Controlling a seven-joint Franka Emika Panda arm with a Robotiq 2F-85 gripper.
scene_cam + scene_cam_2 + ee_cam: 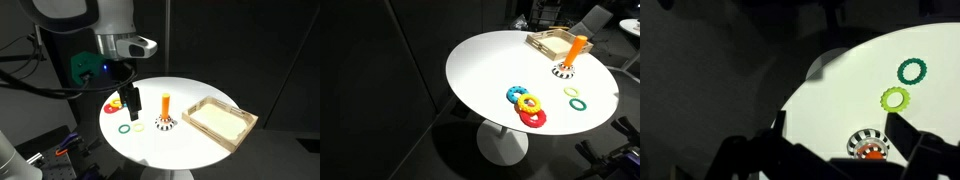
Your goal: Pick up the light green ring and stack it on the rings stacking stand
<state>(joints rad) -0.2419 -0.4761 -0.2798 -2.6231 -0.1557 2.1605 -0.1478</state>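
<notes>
The light green ring [896,98] lies flat on the white table, apart from the darker teal ring [911,70]. It also shows in both exterior views [124,128] [580,104]. The rings stacking stand [165,112] is an orange peg on a black-and-white base, and it shows in an exterior view [572,60] and at the bottom of the wrist view [870,145]. My gripper [127,100] hangs above the table beside the stand. In the wrist view it is open and empty [840,140], with the stand's base between its fingers. The arm shows in an exterior view.
A shallow wooden tray [222,122] [550,42] sits past the stand. Blue [517,93], yellow [528,102] and red [534,118] rings lie overlapping near the table edge. The round table [490,65] drops off to dark floor all round.
</notes>
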